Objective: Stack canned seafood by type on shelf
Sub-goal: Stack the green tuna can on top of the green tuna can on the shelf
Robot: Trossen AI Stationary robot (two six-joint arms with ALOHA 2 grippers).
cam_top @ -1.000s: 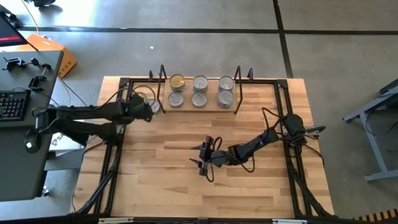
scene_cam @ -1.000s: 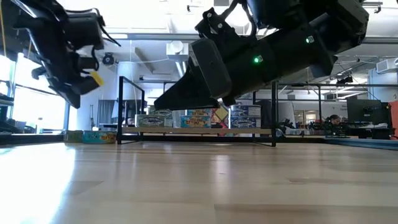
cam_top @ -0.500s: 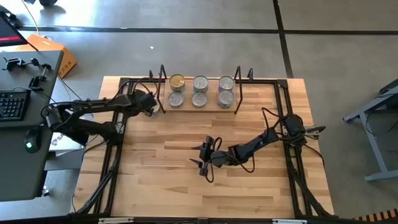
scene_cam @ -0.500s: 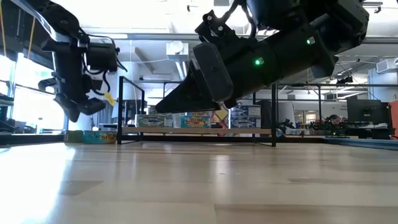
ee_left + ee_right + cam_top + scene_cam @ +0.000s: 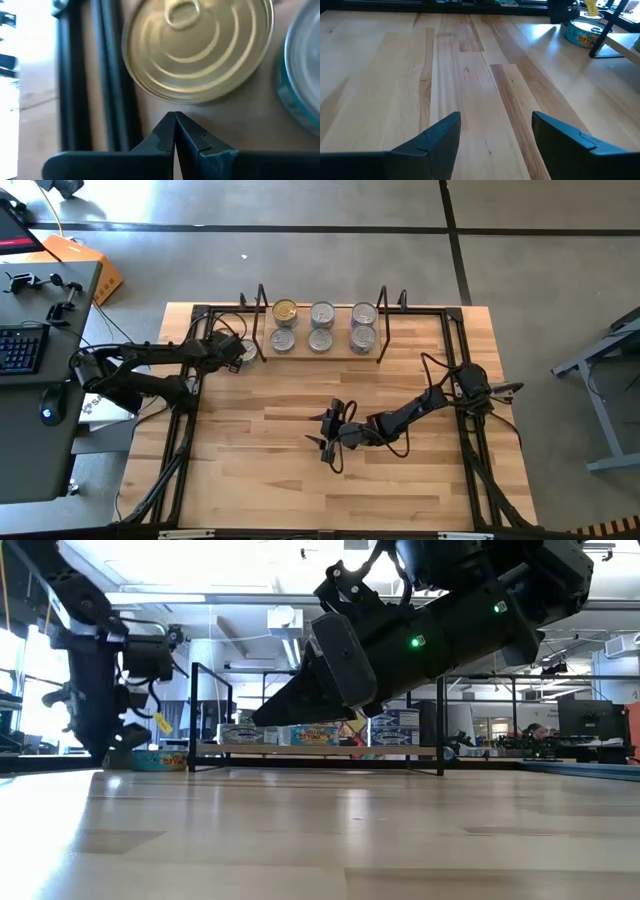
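Six tins [image 5: 320, 327] sit on the shelf [image 5: 320, 352]. Left gripper [image 5: 236, 352] — fingers pressed together, empty — hovers over a gold tin [image 5: 197, 47] beside the shelf's left end. Right gripper [image 5: 322, 432] waits mid-table, jaws wide.

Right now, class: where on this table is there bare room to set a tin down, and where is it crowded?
Free: the wood in front of the shelf, down to the right hand, and the strip nearest the camera. Crowded: the shelf, full of tins, and its left end, where the left hand hangs above a gold-lidded tin.
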